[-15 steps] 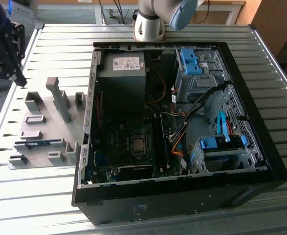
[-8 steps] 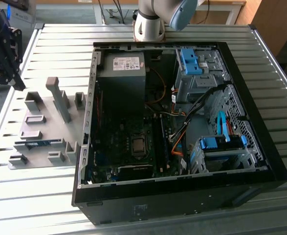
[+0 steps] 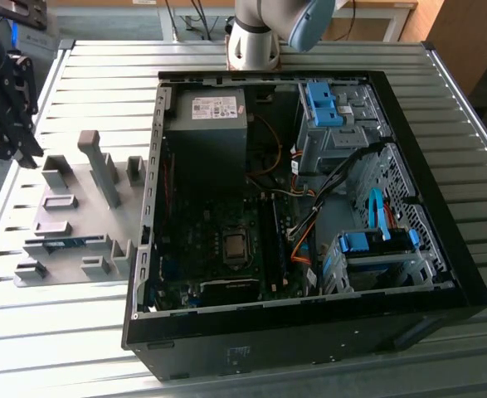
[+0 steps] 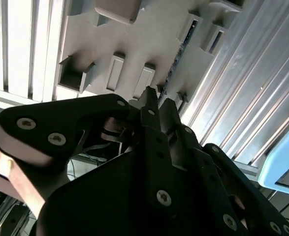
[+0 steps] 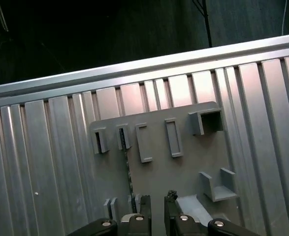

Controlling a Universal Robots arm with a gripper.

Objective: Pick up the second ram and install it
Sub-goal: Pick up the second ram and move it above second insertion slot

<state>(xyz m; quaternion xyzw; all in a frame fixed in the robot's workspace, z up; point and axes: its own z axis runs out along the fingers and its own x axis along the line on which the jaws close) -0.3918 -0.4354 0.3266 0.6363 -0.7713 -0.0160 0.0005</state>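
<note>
Since the ram (image 5: 129, 172) stands on edge in its holder (image 5: 183, 169), probably for pinching, I hover my gripper (image 5: 155, 199) near it, slightly spread, empty.

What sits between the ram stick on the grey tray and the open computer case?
In the exterior view, grey holder blocks on the tray stand between the second ram and the computer case.

No text can be read for sure. The white label (image 3: 216, 108) on the power supply (image 3: 206, 145) inside the computer case (image 3: 309, 336) has print too small to read.
</note>
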